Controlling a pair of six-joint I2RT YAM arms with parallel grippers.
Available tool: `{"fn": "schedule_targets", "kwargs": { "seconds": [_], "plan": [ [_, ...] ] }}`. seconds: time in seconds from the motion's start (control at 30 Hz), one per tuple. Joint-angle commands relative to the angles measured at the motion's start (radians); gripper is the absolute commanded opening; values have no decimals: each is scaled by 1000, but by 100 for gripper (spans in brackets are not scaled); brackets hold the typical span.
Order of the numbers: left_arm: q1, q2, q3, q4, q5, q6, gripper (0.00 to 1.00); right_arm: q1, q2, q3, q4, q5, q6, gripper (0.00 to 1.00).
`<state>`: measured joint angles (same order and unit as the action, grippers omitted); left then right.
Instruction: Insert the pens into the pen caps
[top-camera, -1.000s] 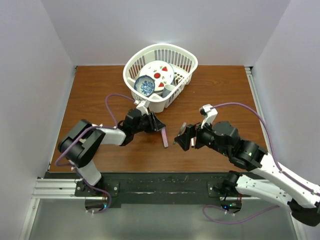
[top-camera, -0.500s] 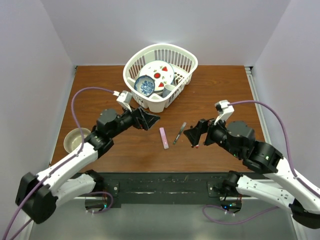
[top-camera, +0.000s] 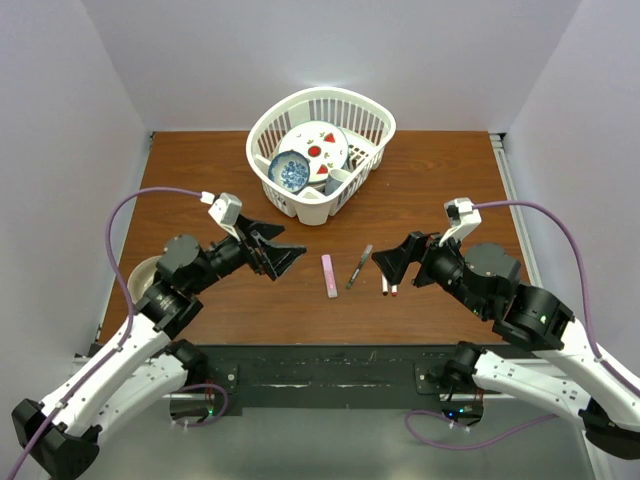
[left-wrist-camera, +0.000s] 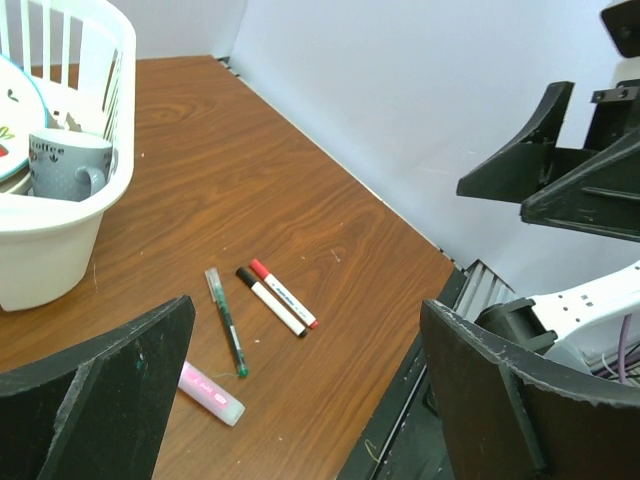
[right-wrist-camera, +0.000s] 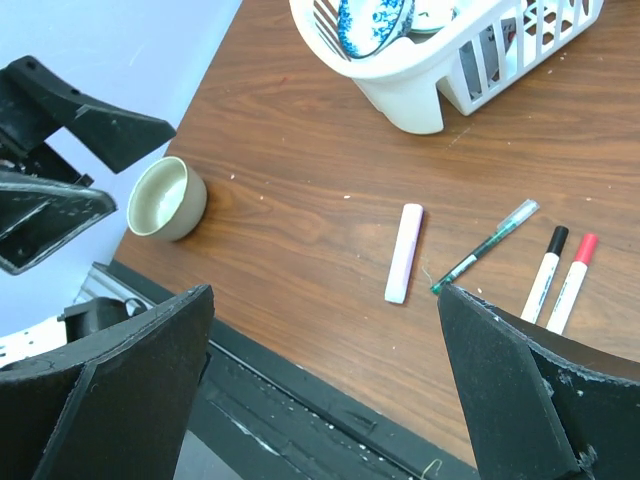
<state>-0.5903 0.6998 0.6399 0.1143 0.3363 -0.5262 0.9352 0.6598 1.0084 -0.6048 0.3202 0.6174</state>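
Four pens (top-camera: 359, 266) lie between open left gripper (top-camera: 285, 248) and open right gripper (top-camera: 388, 255), basket (top-camera: 262, 130) beyond, bowl (top-camera: 148, 278) left.

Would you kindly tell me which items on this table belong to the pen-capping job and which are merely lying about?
Job: pink marker; thin dark pen; white pen with black cap; white pen with red cap.
Lying about: white basket; grey mug; small bowl.

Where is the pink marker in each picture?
Top external: the pink marker lies mid-picture, below the white basket.
Left wrist: pink marker near the bottom, left of centre; basket at upper left.
Right wrist: pink marker at centre; basket above it.
Shared landmark: the white basket.
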Motion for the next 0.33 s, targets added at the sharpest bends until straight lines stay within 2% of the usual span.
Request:
{"fn": "schedule_targets", "kwargs": {
  "seconds": [0.0, 0.3],
  "plan": [
    [-2, -19, -8, 68, 26, 25, 100, 1, 4, -4, 56, 31, 19, 99],
    [-2, -5, -8, 99, 49, 12, 100, 1, 4, -7, 73, 36, -5, 99]
  ]
}}
